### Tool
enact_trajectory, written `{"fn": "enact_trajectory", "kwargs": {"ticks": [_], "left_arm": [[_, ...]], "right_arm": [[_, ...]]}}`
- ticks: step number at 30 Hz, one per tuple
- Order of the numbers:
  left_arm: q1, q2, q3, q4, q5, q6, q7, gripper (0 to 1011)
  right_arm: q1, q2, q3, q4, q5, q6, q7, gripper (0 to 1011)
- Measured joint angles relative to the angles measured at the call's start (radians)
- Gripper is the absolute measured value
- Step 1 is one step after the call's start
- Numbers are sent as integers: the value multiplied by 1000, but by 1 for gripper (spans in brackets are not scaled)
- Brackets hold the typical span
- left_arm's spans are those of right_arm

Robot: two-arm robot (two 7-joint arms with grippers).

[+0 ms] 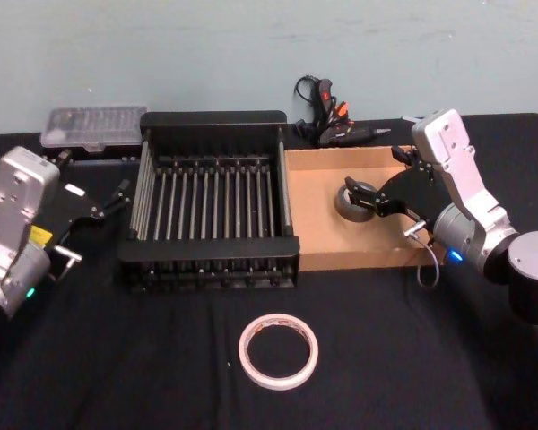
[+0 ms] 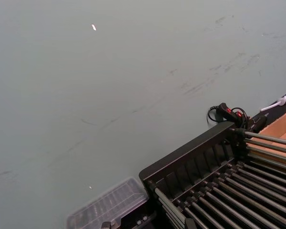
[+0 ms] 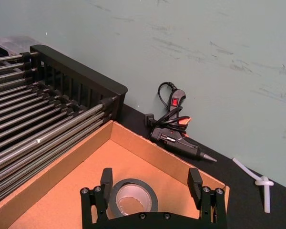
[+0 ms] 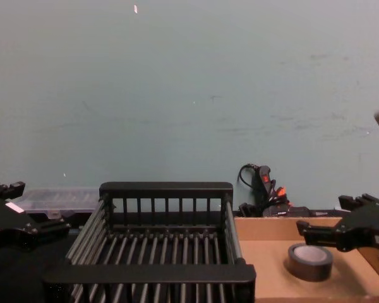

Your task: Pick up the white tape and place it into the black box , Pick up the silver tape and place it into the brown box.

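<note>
Two tapes, two boxes, two grippers.

One small thick silver-grey tape roll (image 1: 350, 204) lies flat on the floor of the shallow brown cardboard box (image 1: 316, 242). The right gripper (image 1: 371, 200) hangs over it, jaws spread wide and released, fingers (image 3: 106, 180) on either side of the roll, not gripping.

One large thin white tape ring (image 1: 279, 350) lies flat on the black tablecloth (image 1: 143, 358), in front of the black slatted plastic crate (image 1: 211, 251), well apart from it.

Left gripper (image 1: 110, 201) parked left of the crate, jaws open, holding nothing.

Behind the boxes: one black glue gun (image 1: 334, 125), one clear plastic case (image 1: 93, 128).
</note>
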Motion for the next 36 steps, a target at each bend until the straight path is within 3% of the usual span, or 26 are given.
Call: {"fn": "enact_trajectory", "kwargs": {"ticks": [6,12,36], "left_arm": [[0,0,0,0,0,0,0,1001],[0,0,0,0,0,0,0,1001],[0,0,0,0,0,0,0,1001]], "right_arm": [[-8,3,7,-16,3,2,6,1002],[-39,20,24,-74,23,26,29,1002],[-265,141,68,-432,114,213,75,1002]]}}
